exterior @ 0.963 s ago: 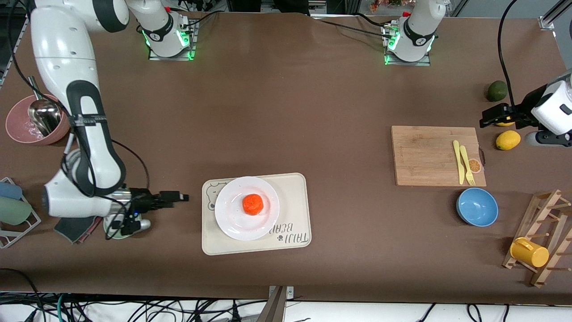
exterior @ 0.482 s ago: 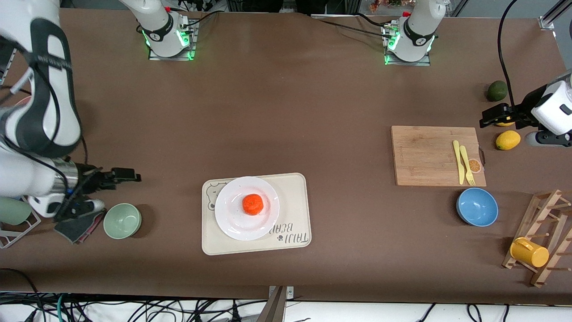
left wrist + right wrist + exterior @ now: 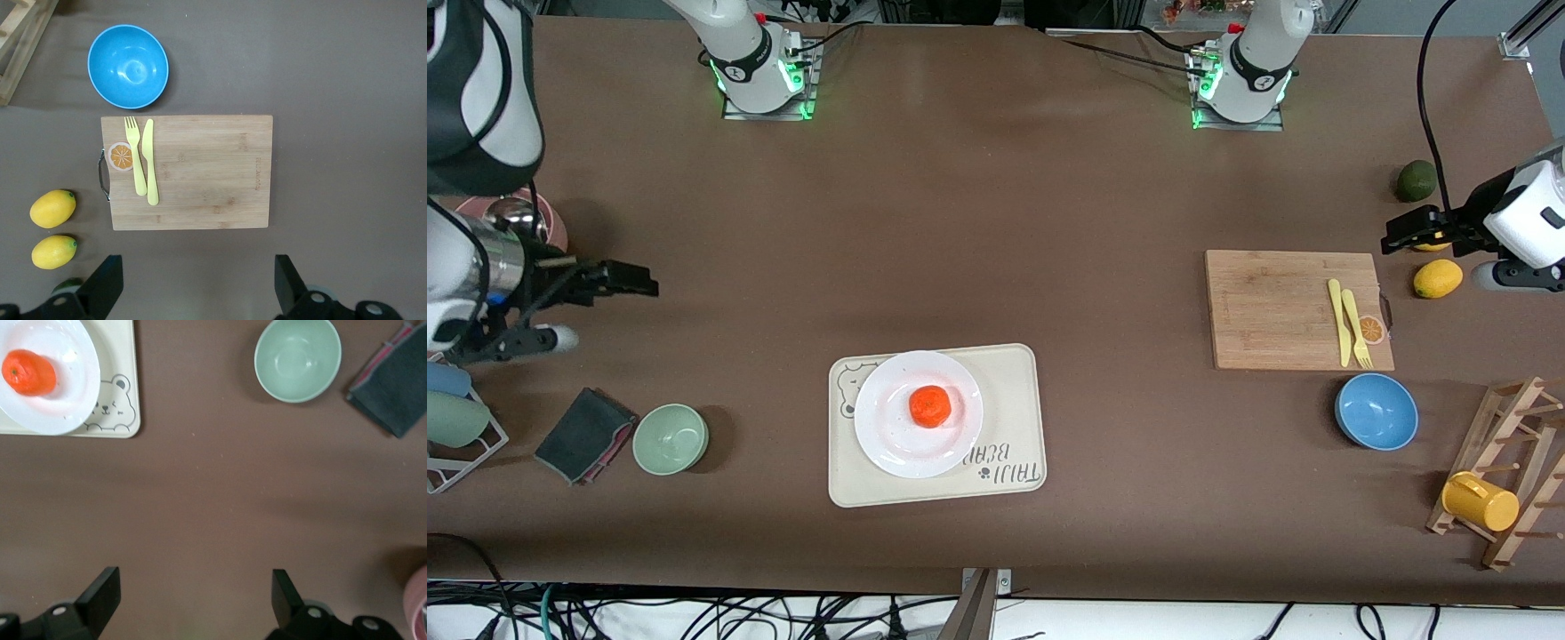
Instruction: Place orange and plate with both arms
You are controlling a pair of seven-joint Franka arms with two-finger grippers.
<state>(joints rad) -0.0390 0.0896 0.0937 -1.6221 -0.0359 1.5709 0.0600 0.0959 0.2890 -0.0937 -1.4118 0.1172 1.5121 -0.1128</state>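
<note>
Front view: the right hand [image 3: 636, 283] has pulled away from the green bowl [image 3: 671, 438], fingers spread, empty, over bare bench. The orange [image 3: 929, 405] sits on the plate [image 3: 889, 444], near the tray's [image 3: 1009, 400] middle. Left wrist view: the left hand [image 3: 193, 293] waits open near the lemons [image 3: 52, 208]. Right wrist view: orange [image 3: 29, 372] on plate [image 3: 73, 393].

The orange [image 3: 929, 405], a small, round, bright orange-red mandarin with a dimpled top, sits upright near the middle of the plate [image 3: 889, 444]. The plate is round, plain, glossy white with a wide rim. It lies flat on the cream bear-print tray [image 3: 1014, 418], toward the tray's end with the bear's face.
</note>
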